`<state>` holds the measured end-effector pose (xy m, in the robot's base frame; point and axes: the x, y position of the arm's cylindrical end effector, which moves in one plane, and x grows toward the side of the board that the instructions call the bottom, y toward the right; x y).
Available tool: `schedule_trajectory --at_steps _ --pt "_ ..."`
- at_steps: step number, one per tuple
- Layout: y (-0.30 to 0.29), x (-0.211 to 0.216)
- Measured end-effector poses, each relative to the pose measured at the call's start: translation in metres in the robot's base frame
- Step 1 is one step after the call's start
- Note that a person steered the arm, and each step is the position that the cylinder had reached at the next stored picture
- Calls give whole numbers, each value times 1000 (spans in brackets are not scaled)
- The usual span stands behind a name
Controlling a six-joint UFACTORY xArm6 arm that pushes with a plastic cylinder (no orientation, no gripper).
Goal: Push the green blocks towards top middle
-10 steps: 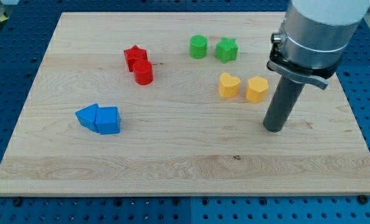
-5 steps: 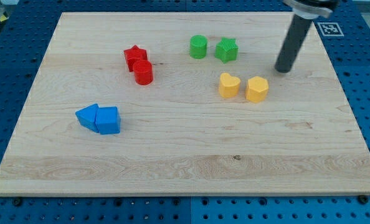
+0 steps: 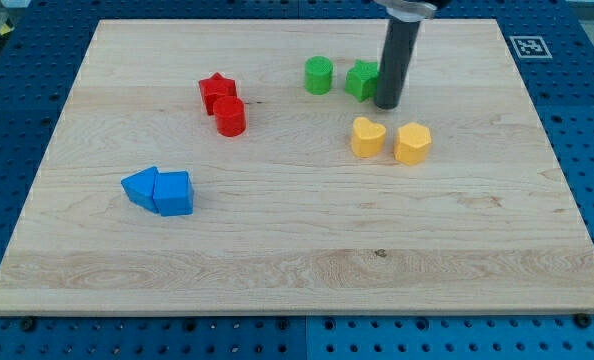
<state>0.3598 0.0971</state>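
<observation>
A green cylinder (image 3: 319, 75) and a green star block (image 3: 361, 80) stand side by side in the upper middle of the wooden board (image 3: 277, 250). My tip (image 3: 387, 104) rests on the board right at the star's right side, touching or nearly touching it; the rod hides the star's right edge. The cylinder is to the left of the star, a small gap between them.
A yellow heart block (image 3: 367, 137) and a yellow hexagon block (image 3: 412, 143) sit just below my tip. A red star (image 3: 216, 91) and a red cylinder (image 3: 230, 117) touch at upper left. Two blue blocks (image 3: 159, 190) sit together at lower left.
My tip has moved from the board's right side up and then left, arriving at the green star's right side. No block has visibly moved.
</observation>
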Motion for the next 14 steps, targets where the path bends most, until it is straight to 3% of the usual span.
schedule_trajectory --at_steps 2,5,7,8,11,14 --pt "-11 -17" --pt "-17 -78" --pt "-6 9" --pt "-19 20" --pt "-63 0" --pt "-67 -14"
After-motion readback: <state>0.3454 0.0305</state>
